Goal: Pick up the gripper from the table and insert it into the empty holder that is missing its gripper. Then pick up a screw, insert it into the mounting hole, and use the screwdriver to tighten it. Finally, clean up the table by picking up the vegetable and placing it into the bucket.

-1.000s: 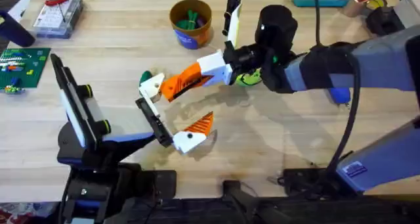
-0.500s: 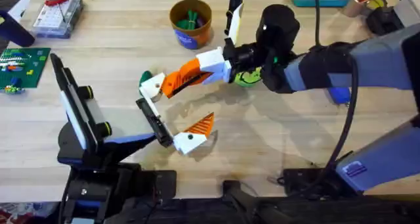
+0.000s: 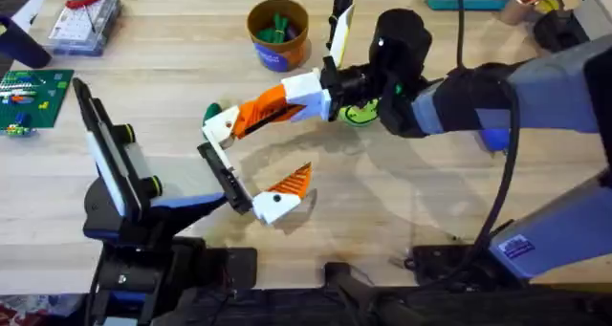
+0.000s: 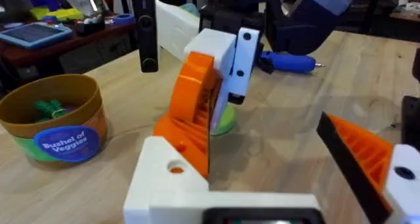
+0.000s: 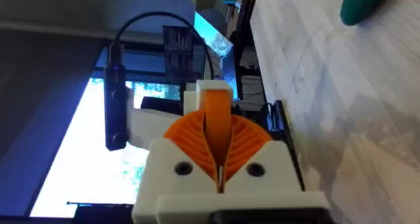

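Reaching in from the right, the right hand (image 3: pixel 251 119) has its orange pads pressed together on the gripper (image 5: pixel 217 119), its tip right at the holder (image 3: pixel 219 125), a white block at the far end of a black rail (image 3: pixel 222 176). At the rail's near end sits the ribbed orange finger (image 3: pixel 290 183) of the left hand (image 4: pixel 275 178), spread wide. Beside the holder lies the vegetable (image 3: pixel 211 110). Farther back on the wooden desk (image 3: pixel 402 202) stands the bucket (image 3: pixel 278 34), with a lime-green disc (image 3: pixel 360 114) under the right arm.

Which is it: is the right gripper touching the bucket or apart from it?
Apart. The overhead view shows bare table between the right gripper and the bucket.
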{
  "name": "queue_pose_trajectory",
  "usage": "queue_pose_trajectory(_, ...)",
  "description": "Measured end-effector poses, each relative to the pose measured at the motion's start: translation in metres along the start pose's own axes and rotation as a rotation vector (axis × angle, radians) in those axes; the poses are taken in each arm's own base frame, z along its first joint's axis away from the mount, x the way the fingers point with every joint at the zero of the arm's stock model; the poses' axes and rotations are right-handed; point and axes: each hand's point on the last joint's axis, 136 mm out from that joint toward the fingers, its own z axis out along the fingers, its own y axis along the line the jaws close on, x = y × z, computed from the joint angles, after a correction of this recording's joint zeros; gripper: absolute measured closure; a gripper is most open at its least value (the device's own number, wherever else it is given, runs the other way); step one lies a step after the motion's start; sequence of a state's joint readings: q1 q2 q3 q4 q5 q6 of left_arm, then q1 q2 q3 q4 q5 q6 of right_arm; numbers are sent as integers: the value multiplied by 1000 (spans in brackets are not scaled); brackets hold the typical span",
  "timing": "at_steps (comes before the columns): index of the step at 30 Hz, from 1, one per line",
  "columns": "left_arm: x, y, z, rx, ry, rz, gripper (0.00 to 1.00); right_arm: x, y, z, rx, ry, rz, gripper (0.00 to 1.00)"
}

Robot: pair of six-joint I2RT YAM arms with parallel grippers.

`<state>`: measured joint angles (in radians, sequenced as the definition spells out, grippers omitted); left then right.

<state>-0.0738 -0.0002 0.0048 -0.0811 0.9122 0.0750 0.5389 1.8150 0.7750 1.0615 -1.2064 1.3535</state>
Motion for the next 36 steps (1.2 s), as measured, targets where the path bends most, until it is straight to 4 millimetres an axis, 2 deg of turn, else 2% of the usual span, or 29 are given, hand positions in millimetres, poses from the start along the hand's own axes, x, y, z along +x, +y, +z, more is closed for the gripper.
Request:
queue_pose_trajectory(10, 0, -1, 0, 8, 0, 0, 10, 8, 1, 14, 0, 16, -15, 984)
queue_pose_trajectory(36, 0, -2, 0, 11, 0, -1, 10, 9, 2, 20, 6, 36, -5, 984)
